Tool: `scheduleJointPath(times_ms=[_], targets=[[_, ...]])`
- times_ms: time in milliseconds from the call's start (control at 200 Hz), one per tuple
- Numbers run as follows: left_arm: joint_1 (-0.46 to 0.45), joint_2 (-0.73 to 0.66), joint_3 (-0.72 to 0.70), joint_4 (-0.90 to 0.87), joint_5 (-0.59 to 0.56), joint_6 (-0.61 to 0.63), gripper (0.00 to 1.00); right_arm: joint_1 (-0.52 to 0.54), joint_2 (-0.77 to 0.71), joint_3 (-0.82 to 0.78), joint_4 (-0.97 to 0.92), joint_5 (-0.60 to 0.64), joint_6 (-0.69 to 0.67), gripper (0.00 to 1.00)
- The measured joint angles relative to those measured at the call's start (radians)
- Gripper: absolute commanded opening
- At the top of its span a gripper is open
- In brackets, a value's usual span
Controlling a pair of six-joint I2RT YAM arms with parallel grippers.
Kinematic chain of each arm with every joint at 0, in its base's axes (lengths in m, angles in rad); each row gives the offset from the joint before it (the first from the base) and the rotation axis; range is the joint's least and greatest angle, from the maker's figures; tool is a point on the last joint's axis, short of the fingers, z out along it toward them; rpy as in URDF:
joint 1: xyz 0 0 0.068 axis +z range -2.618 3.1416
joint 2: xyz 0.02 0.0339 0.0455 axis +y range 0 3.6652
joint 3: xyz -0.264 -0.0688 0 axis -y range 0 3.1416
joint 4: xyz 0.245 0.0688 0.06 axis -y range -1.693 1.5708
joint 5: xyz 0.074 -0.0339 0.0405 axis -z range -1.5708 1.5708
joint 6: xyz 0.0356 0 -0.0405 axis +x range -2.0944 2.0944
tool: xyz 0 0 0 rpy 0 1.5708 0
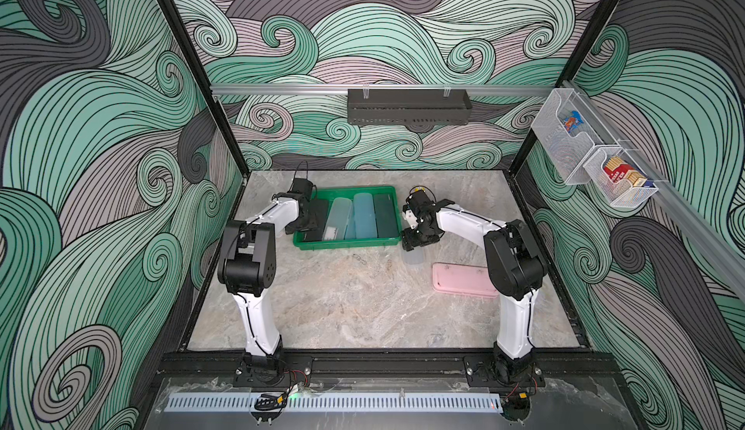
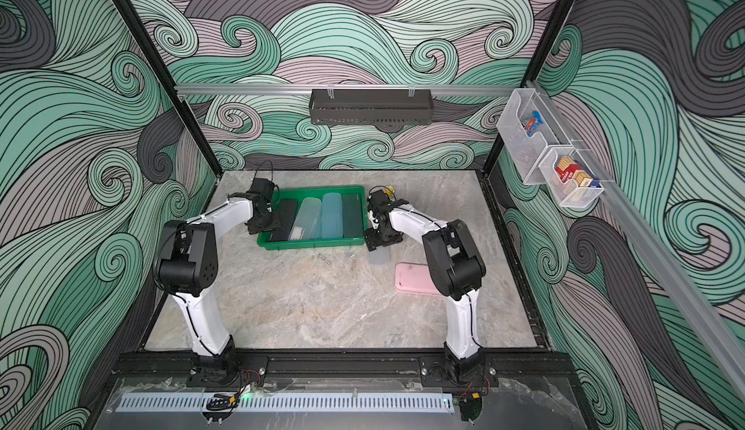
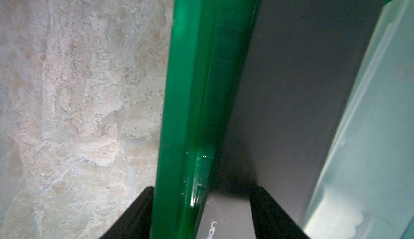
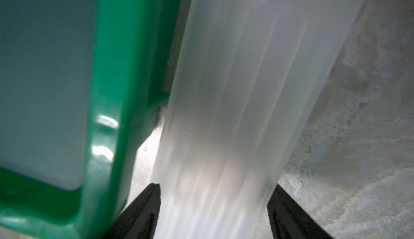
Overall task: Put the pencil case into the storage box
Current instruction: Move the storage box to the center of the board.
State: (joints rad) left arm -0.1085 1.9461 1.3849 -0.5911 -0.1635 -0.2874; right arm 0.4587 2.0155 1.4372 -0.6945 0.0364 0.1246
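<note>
In both top views the right gripper (image 1: 410, 243) covers most of the clear pencil case (image 1: 413, 258); only one end shows beside it. In the right wrist view this case is blurred and cut off. Behind the gripper, the right arm (image 1: 512, 254) hides part of the pink pencil case (image 1: 459, 283).

Long black perforated trough (image 1: 408, 107), being carried by silver back rail (image 1: 282, 90); two white wire mesh baskets (image 1: 560, 145), being hung on side wall.

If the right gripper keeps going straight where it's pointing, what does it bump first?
The right gripper would probably meet the clear pencil case first; it sits right in front, beside the storage box.
</note>
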Motion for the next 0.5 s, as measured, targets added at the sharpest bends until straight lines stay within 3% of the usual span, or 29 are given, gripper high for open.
scheduleJointPath(times_ms=[225, 315, 385, 500], targets=[[-0.012, -0.019, -0.029, 0.010, -0.003, 0.012, 0.67, -0.013, -0.035, -0.056, 0.031, 0.003, -0.010, 0.71], [-0.019, -0.038, -0.054, 0.010, -0.003, 0.013, 0.67, -0.019, -0.050, -0.079, 0.037, 0.003, -0.011, 0.82], [-0.021, -0.047, -0.067, 0.009, -0.003, 0.015, 0.67, -0.023, -0.062, -0.097, 0.041, 0.006, -0.014, 0.98], [-0.021, -0.064, -0.088, 0.009, -0.003, 0.015, 0.67, -0.021, -0.089, -0.129, 0.034, 0.010, -0.009, 0.99]])
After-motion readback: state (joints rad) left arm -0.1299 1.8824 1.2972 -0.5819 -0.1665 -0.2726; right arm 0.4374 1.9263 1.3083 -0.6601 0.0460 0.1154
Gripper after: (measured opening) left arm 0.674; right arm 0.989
